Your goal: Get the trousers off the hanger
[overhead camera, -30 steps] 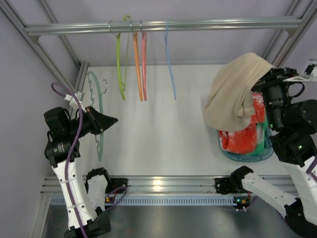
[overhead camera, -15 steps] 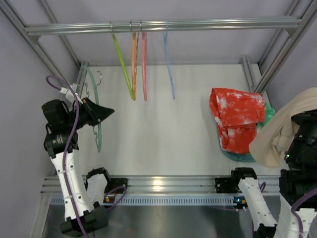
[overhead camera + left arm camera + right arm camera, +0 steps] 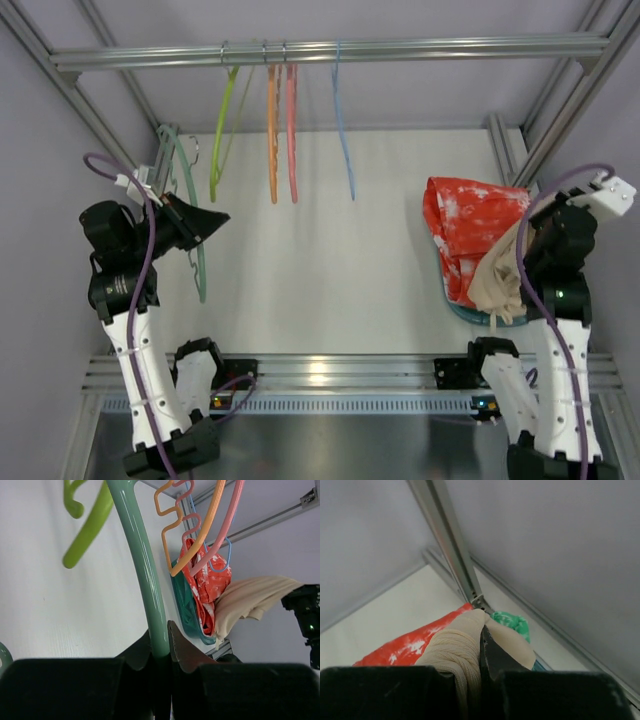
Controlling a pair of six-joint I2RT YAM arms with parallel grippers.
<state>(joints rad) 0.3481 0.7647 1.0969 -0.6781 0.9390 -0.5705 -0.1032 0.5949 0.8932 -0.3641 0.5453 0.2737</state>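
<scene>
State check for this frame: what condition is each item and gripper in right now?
hanger: bare, clamped in left gripper.
trousers: off it, bunched, pinched by right gripper, hanging at basket edge.
left gripper: shut on hanger.
right gripper: shut on trousers.
red cloth: crumpled in basket.
lime-green hanger: on rail, bare, tilted.
orange hanger, pink hanger, blue hanger: on rail, bare.

Beige trousers (image 3: 497, 285), teal hanger (image 3: 145, 580), red white-blotched cloth (image 3: 465, 225)

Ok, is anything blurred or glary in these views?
Top external: the lime-green hanger looks motion-smeared, and glare sits on the front rail. Left wrist: the left gripper is dark and soft up close. Right wrist: even light, no glare.
</scene>
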